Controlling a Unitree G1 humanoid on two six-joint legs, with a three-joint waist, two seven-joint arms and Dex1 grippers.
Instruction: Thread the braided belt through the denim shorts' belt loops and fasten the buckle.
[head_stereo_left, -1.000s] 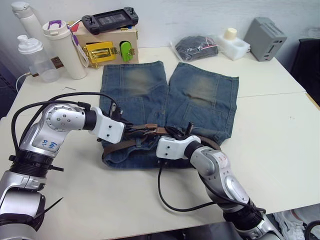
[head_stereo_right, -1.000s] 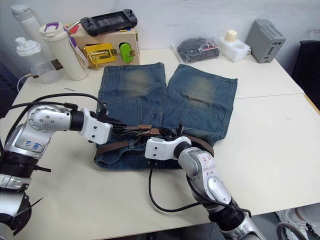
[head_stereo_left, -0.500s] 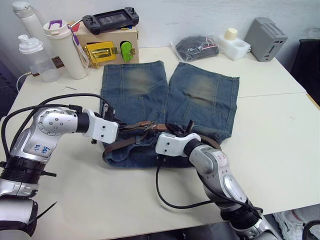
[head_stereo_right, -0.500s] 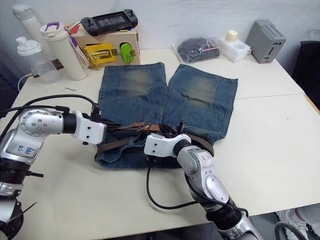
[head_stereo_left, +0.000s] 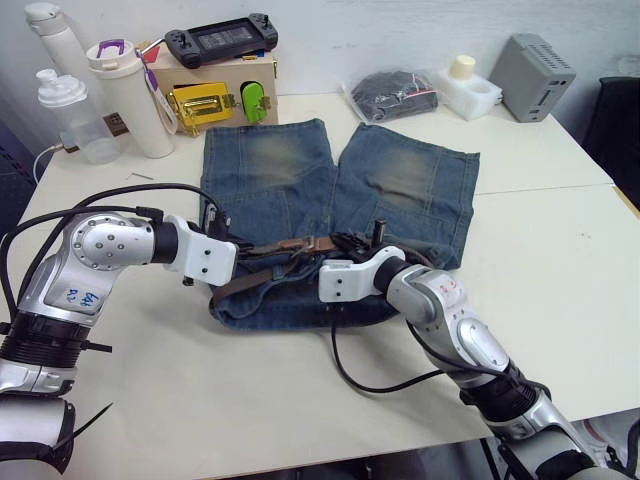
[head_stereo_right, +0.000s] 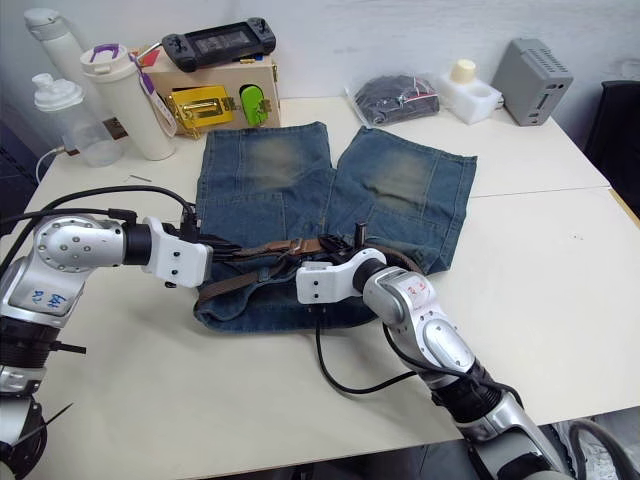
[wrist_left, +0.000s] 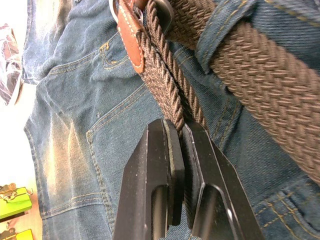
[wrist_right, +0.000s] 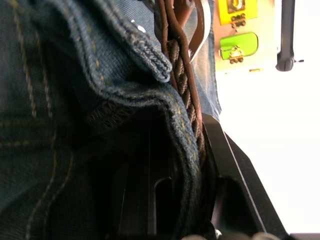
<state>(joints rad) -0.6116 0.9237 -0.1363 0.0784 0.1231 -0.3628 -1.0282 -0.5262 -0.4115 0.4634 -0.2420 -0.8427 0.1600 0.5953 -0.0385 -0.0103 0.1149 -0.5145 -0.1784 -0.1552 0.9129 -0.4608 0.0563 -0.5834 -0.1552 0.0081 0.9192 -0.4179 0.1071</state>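
The denim shorts (head_stereo_left: 270, 170) lie flat, legs pointing away and waistband nearest me. The braided belt (head_stereo_left: 265, 277) runs along that waistband. My left gripper (head_stereo_left: 243, 262) is at the waistband's left part, shut on the brown woven strap (wrist_left: 165, 95) just short of the silver buckle (wrist_left: 167, 12). A denim belt loop (wrist_left: 225, 25) crosses the strap beside it. My right gripper (head_stereo_left: 350, 243) sits at the waistband's middle. In the right wrist view its fingers (wrist_right: 225, 165) are shut on the belt (wrist_right: 182, 75), with a fold of the waistband (wrist_right: 150, 55) between them too.
At the back left stand a white tumbler (head_stereo_left: 140, 95), a clear shaker (head_stereo_left: 65, 115) and a wooden latch box (head_stereo_left: 215, 90) with a black game controller (head_stereo_left: 220, 40) on top. A black bundle in plastic (head_stereo_left: 393, 92) and a grey box (head_stereo_left: 530, 75) sit back right.
My left gripper has drawn the belt a little to the left. My right forearm has swung out to the right while its gripper stayed at the waistband.
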